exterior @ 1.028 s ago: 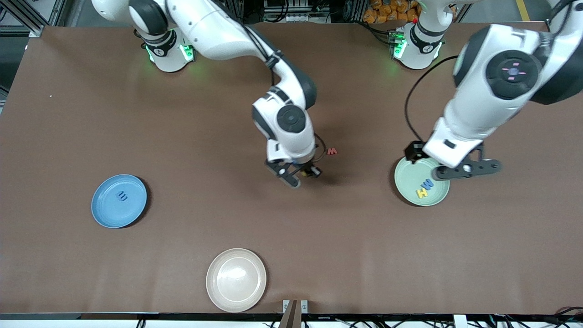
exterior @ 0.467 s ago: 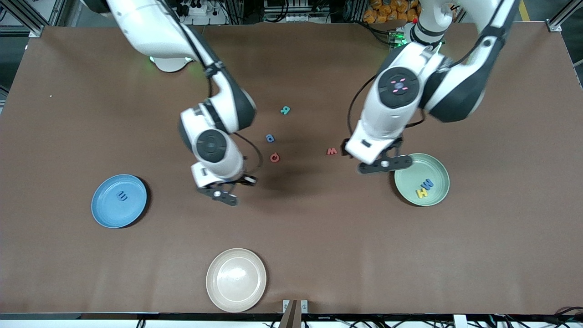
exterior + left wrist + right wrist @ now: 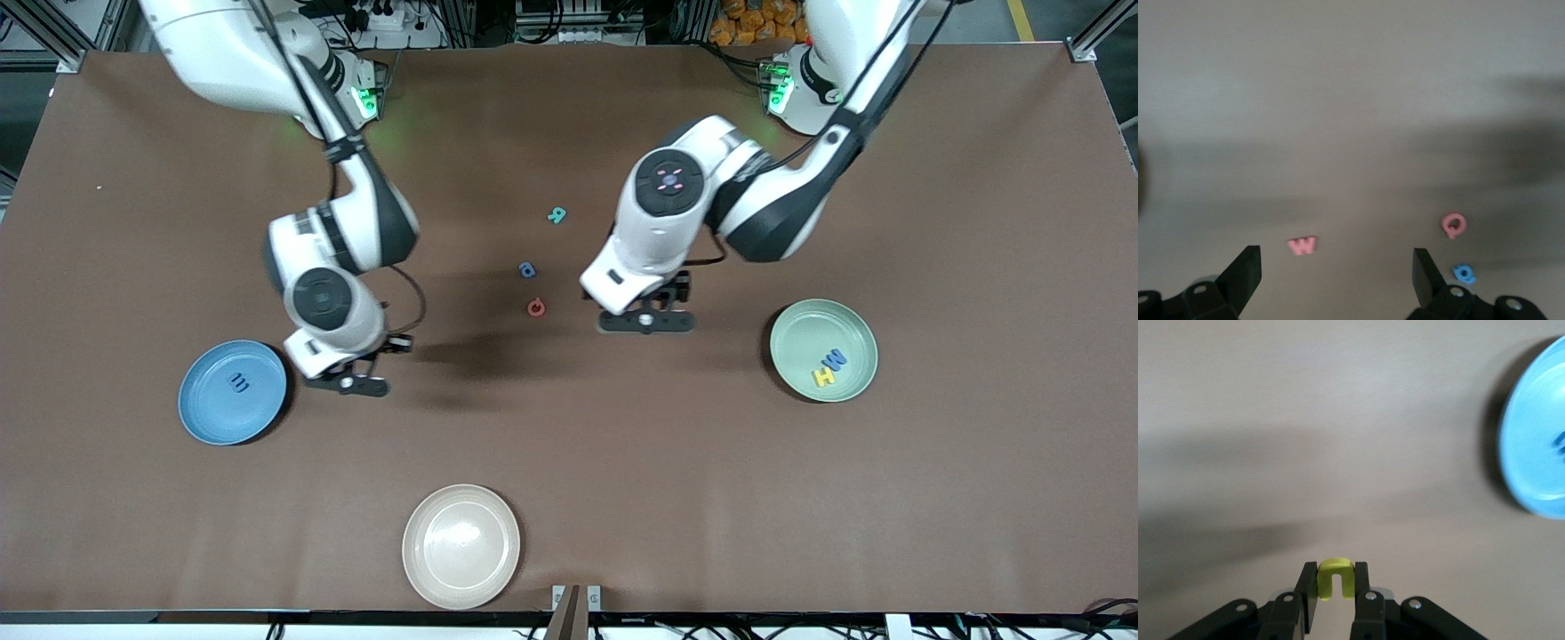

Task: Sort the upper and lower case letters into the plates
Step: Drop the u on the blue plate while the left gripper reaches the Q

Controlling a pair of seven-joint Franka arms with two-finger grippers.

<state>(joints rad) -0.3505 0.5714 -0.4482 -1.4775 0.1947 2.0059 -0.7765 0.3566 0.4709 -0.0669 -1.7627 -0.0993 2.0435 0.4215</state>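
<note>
The left arm's body covers the red W (image 3: 1303,245) in the front view; it shows only in the left wrist view. The yellow letter (image 3: 1335,578) in the right gripper (image 3: 1335,587) is partly hidden by the fingers and cannot be read. The sky blue plate (image 3: 1538,433) is cut by the right wrist view's edge and blurred. The dark letter (image 3: 239,383) on it is too small to read.

A blue plate (image 3: 232,392) holds one dark blue letter (image 3: 238,383). A green plate (image 3: 823,350) holds a yellow H (image 3: 824,377) and a blue W (image 3: 836,360). A teal letter (image 3: 556,214), a small blue letter (image 3: 528,269), a red letter (image 3: 535,308) and a red w (image 3: 1302,245) lie flat between the plates. A yellow letter (image 3: 1335,578) is pinched in the right gripper (image 3: 1335,587).
</note>
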